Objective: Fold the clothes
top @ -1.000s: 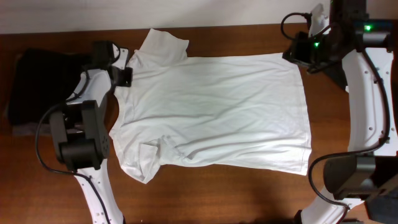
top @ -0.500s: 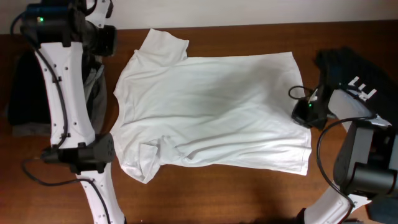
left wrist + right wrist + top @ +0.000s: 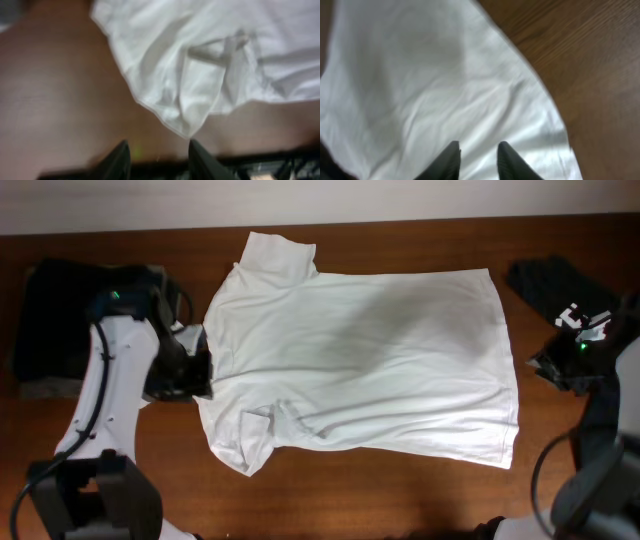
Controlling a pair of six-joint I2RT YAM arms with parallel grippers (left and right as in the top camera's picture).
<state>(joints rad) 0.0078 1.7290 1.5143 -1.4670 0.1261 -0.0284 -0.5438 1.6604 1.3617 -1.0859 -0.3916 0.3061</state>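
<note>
The clothes are a white T-shirt [image 3: 370, 360] spread flat on the wooden table, neck end to the left and hem to the right. Its near sleeve [image 3: 248, 442] is folded over and wrinkled. My left gripper [image 3: 193, 370] sits at the shirt's left edge. In the left wrist view it [image 3: 159, 152] stands open over bare wood, with the sleeve tip [image 3: 186, 127] just ahead of its fingers. My right gripper [image 3: 548, 368] is just right of the hem. In the right wrist view it [image 3: 477, 152] is open, its fingers above the cloth [image 3: 420, 90] near the hem edge, holding nothing.
A black shirt with white lettering [image 3: 560, 288] lies at the right edge of the table. Folded black and grey garments [image 3: 55, 320] are stacked at the far left. Bare wood [image 3: 350, 500] runs along the front of the table.
The left arm swung down from the back left to the shirt's left edge. The right arm backed away rightward from the hem. The shirt shifted slightly right. Both grippers opened.
</note>
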